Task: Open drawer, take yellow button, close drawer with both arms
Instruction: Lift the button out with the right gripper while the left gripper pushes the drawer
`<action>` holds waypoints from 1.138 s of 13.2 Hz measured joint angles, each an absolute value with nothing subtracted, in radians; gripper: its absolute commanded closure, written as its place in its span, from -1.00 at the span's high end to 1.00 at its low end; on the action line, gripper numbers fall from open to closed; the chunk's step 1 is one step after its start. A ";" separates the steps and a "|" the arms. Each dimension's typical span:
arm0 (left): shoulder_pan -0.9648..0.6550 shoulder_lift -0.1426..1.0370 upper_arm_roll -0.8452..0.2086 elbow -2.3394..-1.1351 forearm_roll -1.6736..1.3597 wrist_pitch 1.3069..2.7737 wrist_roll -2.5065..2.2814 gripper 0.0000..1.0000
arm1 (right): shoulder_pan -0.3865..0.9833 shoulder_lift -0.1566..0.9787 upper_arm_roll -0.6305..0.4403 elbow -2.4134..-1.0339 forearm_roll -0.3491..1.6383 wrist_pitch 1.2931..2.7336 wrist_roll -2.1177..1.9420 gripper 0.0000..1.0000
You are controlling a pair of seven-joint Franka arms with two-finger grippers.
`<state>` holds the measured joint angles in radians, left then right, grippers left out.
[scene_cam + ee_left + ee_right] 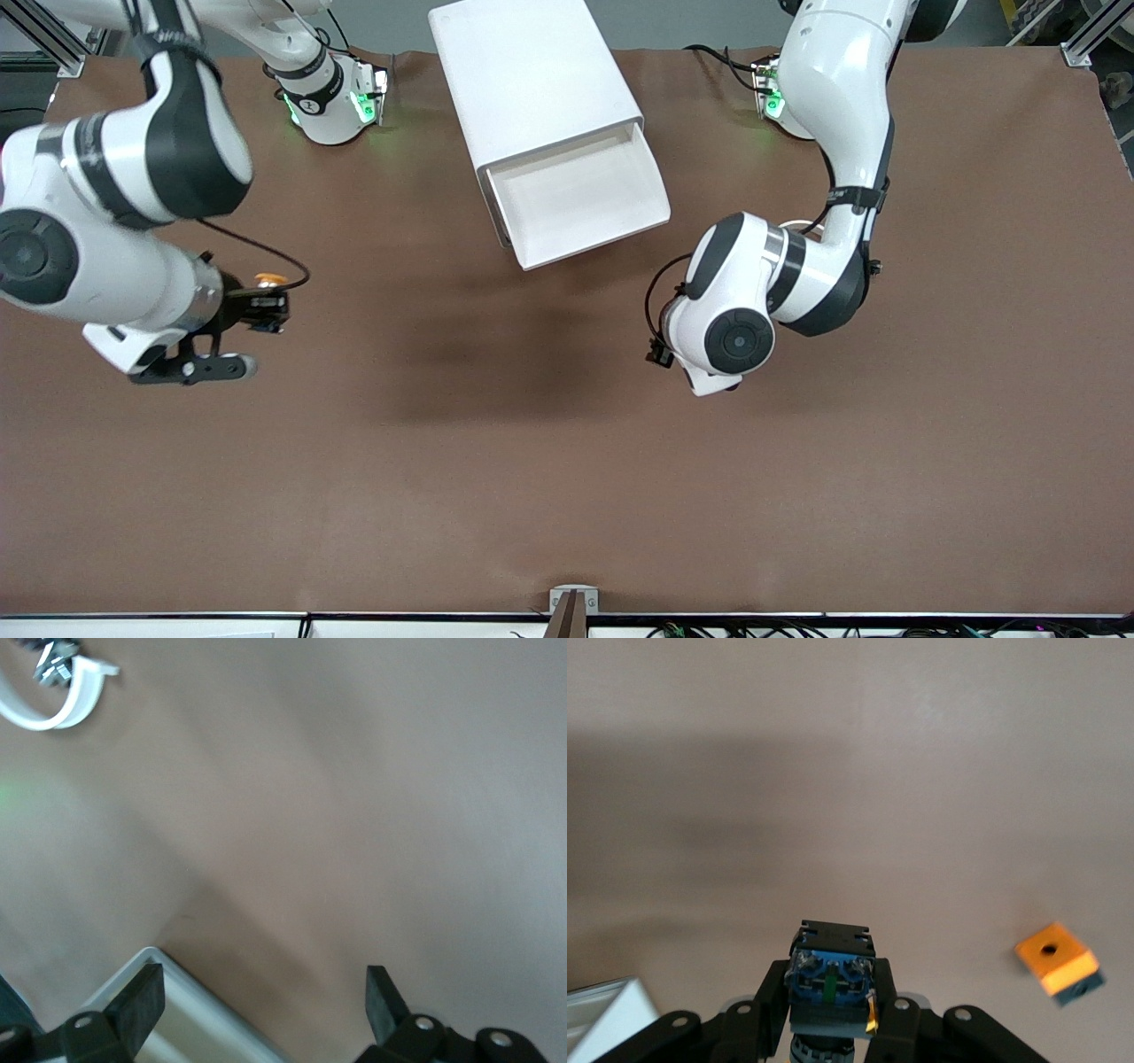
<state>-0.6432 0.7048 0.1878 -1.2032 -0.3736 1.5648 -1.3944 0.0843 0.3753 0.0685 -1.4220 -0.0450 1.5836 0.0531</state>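
Two steps judged done: drawer (580, 199) was pulled open (white, shallow, seemingly empty) at robots' edge, mid-desk; button (831, 979) was pinched by right gripper (266, 310) over right arm's end. Closing was left. Left gripper (266, 1005) was held spread just off drawer corner. Orange square block (1057, 961) was seen nearby.

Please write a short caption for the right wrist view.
Right gripper holds the button over the brown table.
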 measured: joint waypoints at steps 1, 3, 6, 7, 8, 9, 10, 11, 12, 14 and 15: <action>-0.651 0.683 0.173 -1.207 -0.373 1.564 -1.326 1.00 | 0.045 0.379 0.068 -1.474 -0.049 1.651 0.001 -0.49; -0.682 0.643 0.157 -1.231 -0.368 1.562 -1.197 1.00 | -0.023 0.382 0.068 -1.580 -0.063 1.782 -0.072 -0.49; -0.741 0.587 0.153 -1.335 -0.348 1.659 -1.073 1.00 | -0.084 0.383 0.068 -1.729 -0.069 1.975 -0.110 -0.49; -0.760 0.564 0.151 -1.390 -0.329 1.727 -1.049 1.00 | -0.095 0.383 0.068 -1.775 -0.073 2.047 -0.114 -0.49; -0.773 0.538 0.149 -1.451 -0.314 1.804 -1.026 1.00 | -0.105 0.383 0.068 -1.818 -0.080 2.115 -0.120 -0.49; -0.782 0.511 0.148 -1.510 -0.306 1.871 -0.993 1.00 | -0.114 0.383 0.069 -1.856 -0.086 2.172 -0.129 -0.49; -0.785 0.486 0.145 -1.557 -0.305 1.912 -0.959 1.00 | -0.128 0.383 0.068 -1.887 -0.091 2.217 -0.143 -0.49; -0.786 0.467 0.134 -1.588 -0.305 1.933 -0.936 1.00 | -0.145 0.383 0.068 -1.914 -0.095 2.252 -0.160 -0.49; -0.787 0.453 0.116 -1.605 -0.305 1.946 -0.927 1.00 | -0.165 0.383 0.068 -1.935 -0.097 2.276 -0.175 -0.49; -0.789 0.439 0.066 -1.627 -0.303 1.964 -0.926 1.00 | -0.204 0.383 0.068 -1.968 -0.099 2.301 -0.196 -0.49; -0.791 0.431 0.045 -1.640 -0.301 1.970 -0.926 1.00 | -0.217 0.383 0.068 -1.981 -0.101 2.311 -0.205 -0.49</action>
